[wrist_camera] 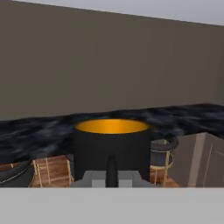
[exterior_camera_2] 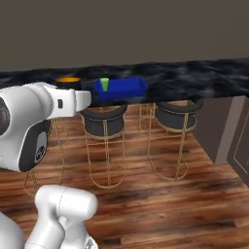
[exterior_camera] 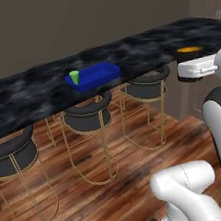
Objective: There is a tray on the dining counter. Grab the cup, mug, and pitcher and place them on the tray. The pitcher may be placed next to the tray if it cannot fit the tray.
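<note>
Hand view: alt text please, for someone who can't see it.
A black mug with an orange interior sits right in front of the hand, which is shut on its handle. Behind it the dining counter with its black marble top runs across the picture under a plain brown wall, with black-cushioned stools tucked below.

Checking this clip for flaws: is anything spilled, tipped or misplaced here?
Nothing stands out. The cup stands upright in the tray on the dining counter, and the tool carries the mug upright.
</note>
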Robot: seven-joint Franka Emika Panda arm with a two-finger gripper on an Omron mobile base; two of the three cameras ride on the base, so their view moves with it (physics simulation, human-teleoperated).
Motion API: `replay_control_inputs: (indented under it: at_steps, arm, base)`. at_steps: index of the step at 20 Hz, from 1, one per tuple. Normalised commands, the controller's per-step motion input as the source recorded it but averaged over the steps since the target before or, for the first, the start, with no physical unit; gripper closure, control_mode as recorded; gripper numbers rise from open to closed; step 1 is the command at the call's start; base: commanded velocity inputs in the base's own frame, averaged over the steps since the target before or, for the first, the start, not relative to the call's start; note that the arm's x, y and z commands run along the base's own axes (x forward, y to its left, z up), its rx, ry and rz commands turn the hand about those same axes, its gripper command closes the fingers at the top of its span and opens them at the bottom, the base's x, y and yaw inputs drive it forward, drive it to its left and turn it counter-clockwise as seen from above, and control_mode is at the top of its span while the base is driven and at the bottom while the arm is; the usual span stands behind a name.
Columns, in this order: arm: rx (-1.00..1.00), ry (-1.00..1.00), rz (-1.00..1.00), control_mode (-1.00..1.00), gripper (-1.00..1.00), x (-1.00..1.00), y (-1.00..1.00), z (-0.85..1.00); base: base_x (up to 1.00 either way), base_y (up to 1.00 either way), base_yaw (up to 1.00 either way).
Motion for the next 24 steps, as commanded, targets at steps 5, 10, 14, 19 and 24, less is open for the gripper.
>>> replay_control_inputs:
  at_steps: [5,10,14,19,24]
  arm:
    - [0.00,0.00,0.00,1.00,1.00,0.00,0.00,0.00]
    - [0.00,0.00,0.00,1.00,1.00,0.00,0.00,0.00]
    - [0.00,0.00,0.00,1.00,1.00,0.00,0.00,0.00]
    - [0.00,0.00,0.00,1.00,1.00,0.00,0.00,0.00]
    - [0.00,0.00,0.00,1.00,1.00,0.00,0.00,0.00]
  base:
    - [0.70,-0.10,0.39]
    - [0.72,-0.11,0.38]
    - [0.72,-0.15,0.33]
    - [0.66,-0.35,0.14]
    - [0.67,-0.51,0.05]
